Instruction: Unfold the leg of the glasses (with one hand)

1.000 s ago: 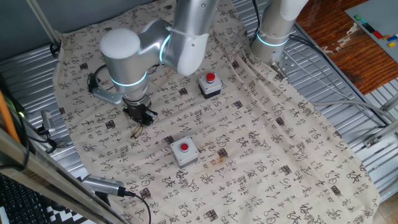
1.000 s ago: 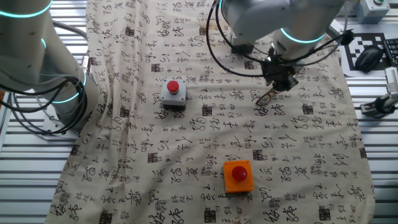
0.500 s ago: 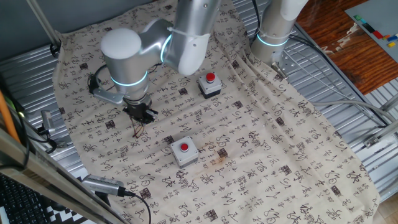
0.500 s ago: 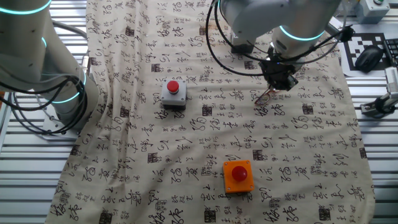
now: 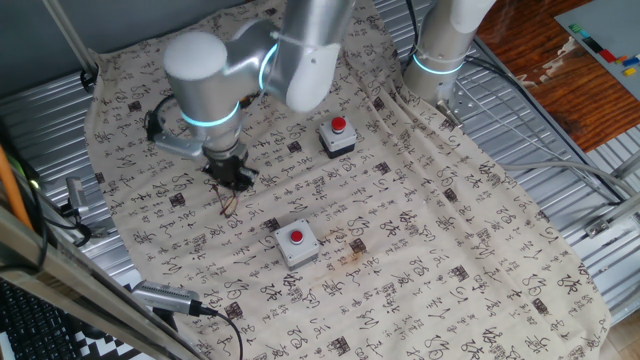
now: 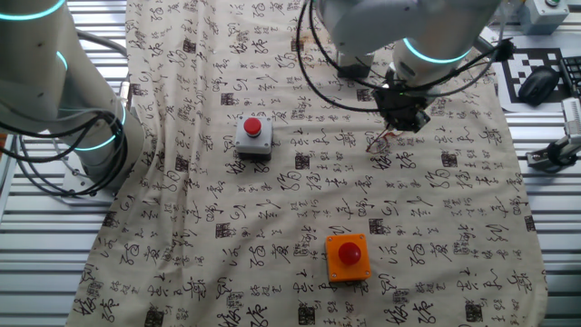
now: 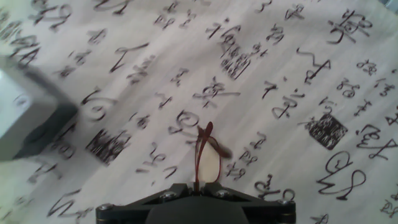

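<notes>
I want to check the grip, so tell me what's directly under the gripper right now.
The glasses hang from the gripper, one rim and lens showing above the printed cloth. The grip point is hidden by the gripper body.

Fixed views oppose, sharing cloth (image 5: pixel 420 230); hand view close, perhaps downward.

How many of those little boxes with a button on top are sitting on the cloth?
3. In the other fixed view, a grey box with a red button sits left of centre, an orange box near the front; one fixed view shows another grey box farther back.
</notes>
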